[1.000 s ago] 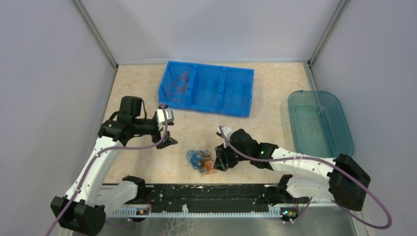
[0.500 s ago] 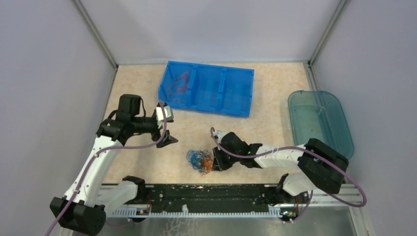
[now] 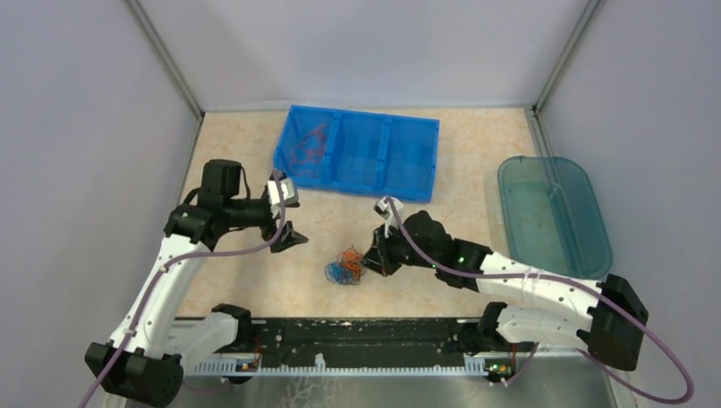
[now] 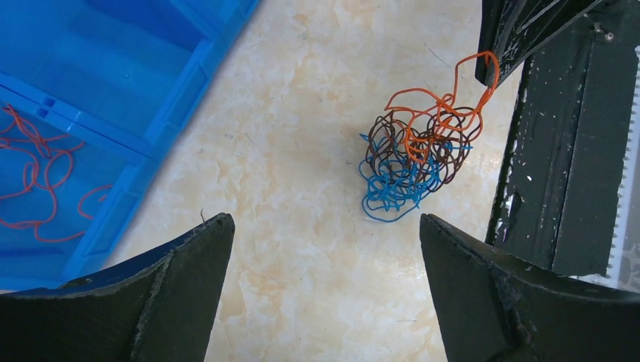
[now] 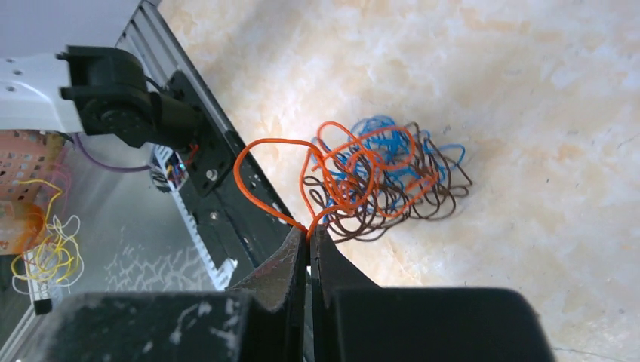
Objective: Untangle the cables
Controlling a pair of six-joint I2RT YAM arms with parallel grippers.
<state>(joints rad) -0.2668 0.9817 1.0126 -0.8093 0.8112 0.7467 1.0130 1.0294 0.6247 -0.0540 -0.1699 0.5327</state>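
One clump of cables (image 3: 344, 268), orange, blue and dark brown strands curled together, lies in front of the one blue bin (image 3: 400, 191); of two grippers, the right gripper (image 5: 309, 235) is pinched tight on one orange loop (image 5: 256, 154). The left gripper (image 4: 324, 226) hangs wide apart, empty, before the bin's left end

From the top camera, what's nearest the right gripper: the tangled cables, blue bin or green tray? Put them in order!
1. The cables: their orange loop is pinched in the right gripper.
2. The blue bin: toward the back.
3. The green tray: by the right edge.
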